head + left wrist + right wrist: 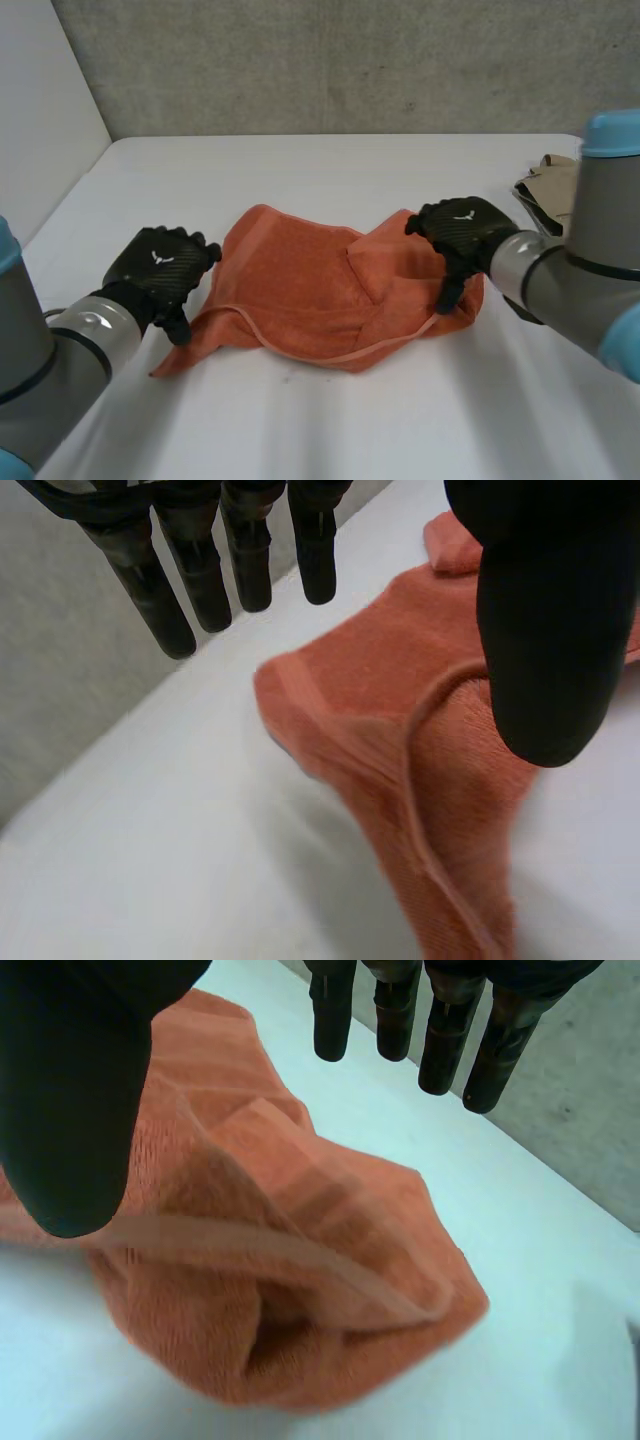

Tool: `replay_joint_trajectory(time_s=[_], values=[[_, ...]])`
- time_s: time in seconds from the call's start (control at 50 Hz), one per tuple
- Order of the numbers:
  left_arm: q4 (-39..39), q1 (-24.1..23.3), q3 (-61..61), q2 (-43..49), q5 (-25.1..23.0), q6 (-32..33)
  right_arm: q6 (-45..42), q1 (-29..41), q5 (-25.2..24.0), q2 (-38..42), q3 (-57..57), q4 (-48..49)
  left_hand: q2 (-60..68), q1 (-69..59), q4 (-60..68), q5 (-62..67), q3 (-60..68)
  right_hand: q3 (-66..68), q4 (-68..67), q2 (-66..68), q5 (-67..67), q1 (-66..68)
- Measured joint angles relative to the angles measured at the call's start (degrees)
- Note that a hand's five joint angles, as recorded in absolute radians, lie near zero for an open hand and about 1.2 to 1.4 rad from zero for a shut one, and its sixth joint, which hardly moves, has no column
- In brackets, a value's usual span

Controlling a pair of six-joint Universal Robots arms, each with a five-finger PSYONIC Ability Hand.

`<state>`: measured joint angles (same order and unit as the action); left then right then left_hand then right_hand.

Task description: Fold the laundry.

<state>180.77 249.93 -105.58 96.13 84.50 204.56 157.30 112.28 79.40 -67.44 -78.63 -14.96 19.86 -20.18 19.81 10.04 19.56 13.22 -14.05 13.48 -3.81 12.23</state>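
An orange towel (320, 290) lies rumpled and partly doubled over on the white table (330, 420). My left hand (160, 265) hovers at the towel's left end, open, nothing between its straight fingers (235, 565) and thumb (550, 630); the towel's hemmed end (400, 780) lies below them. My right hand (460, 235) is over the towel's right end, open too, its fingers (440, 1030) and thumb (75, 1090) apart above the bunched cloth (290, 1280).
A beige folded item (545, 190) lies at the table's right edge behind my right arm. A grey wall (330, 60) runs along the table's far edge. Bare table lies in front of the towel.
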Motion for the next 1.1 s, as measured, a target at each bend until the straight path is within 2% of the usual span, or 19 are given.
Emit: replay_joint_trajectory(time_s=[0.1,0.22,0.32,0.34,0.36,0.4,0.5,0.66,0.84,0.86,0.9,0.94,1.02,1.1], values=[[-1.9,5.1,0.1,2.1,-4.8,-7.5,-2.5,-4.0,-2.8,-3.1,-4.7,0.0,7.3,-7.4,7.5,7.4,7.6,0.0,0.0,0.0,0.0,0.0],[-2.3,7.9,2.1,7.8,-7.0,-13.1,-4.0,-8.7,-4.9,-5.5,-9.2,1.0,10.8,-10.7,11.1,10.9,11.2,0.0,0.0,0.0,0.0,0.0],[-2.2,8.1,4.2,11.9,-6.9,-14.0,-4.3,-11.2,-6.1,-6.1,-11.3,2.7,16.6,-16.9,16.7,16.2,16.7,0.1,0.0,0.1,0.0,0.0],[-2.2,8.1,5.0,13.1,-6.8,-14.1,-4.3,-11.3,-6.2,-6.1,-11.4,2.8,22.6,-23.7,22.7,22.1,22.8,0.1,-0.1,0.1,-0.2,0.1],[-2.2,8.0,5.5,13.8,-6.7,-14.0,-4.7,-12.5,-7.2,-6.2,-12.1,3.7,22.6,-23.7,22.7,22.1,22.8,0.1,-0.1,0.1,-0.2,0.1],[-2.2,7.9,6.7,15.4,-6.4,-13.9,-5.5,-13.7,-8.4,-6.1,-12.6,4.6,35.5,-36.4,35.5,34.9,35.6,0.1,-0.1,0.1,-0.2,0.1],[-2.1,7.7,7.8,16.3,-6.1,-13.6,-8.1,-14.9,-11.6,-5.4,-12.9,6.2,47.4,-44.4,47.4,45.3,47.2,0.8,-0.2,0.2,-0.3,0.2],[-2.0,7.3,7.7,15.2,-6.0,-13.4,-11.7,-15.1,-18.2,-0.3,-11.6,13.7,48.4,-44.4,48.7,45.3,48.5,7.3,-6.5,6.7,-6.4,5.5],[-2.1,7.2,6.9,13.1,-5.9,-13.3,-12.3,-14.5,-20.5,9.6,-5.8,18.7,48.5,-44.4,48.7,45.3,48.5,19.8,-18.7,19.6,-17.8,16.0],[-2.1,7.2,7.0,12.9,-5.9,-13.3,-12.6,-14.5,-20.5,10.9,-4.8,18.7,48.6,-44.4,48.7,45.3,48.5,29.4,-28.6,29.4,-27.5,24.8],[-2.0,7.3,7.1,12.8,-5.9,-13.2,-12.7,-14.5,-20.5,11.2,-4.6,18.7,48.6,-44.4,48.7,45.3,48.5,30.1,-29.3,30.1,-28.2,25.4],[-2.0,7.3,7.7,12.1,-5.8,-13.1,-13.7,-14.5,-20.3,13.7,-1.5,18.1,48.6,-44.4,48.7,45.3,48.5,51.7,-50.8,51.9,-49.8,43.1],[-1.9,7.3,9.4,9.8,-5.3,-12.9,-14.1,-14.7,-20.1,13.4,1.6,16.3,48.6,-44.4,48.7,45.3,48.5,54.4,-54.0,53.9,-52.6,44.2],[-1.7,7.4,12.0,5.2,-3.4,-12.8,-13.4,-15.0,-20.0,8.8,4.3,13.2,48.6,-44.4,48.7,45.3,48.5,54.4,-54.0,53.9,-52.6,44.2]])
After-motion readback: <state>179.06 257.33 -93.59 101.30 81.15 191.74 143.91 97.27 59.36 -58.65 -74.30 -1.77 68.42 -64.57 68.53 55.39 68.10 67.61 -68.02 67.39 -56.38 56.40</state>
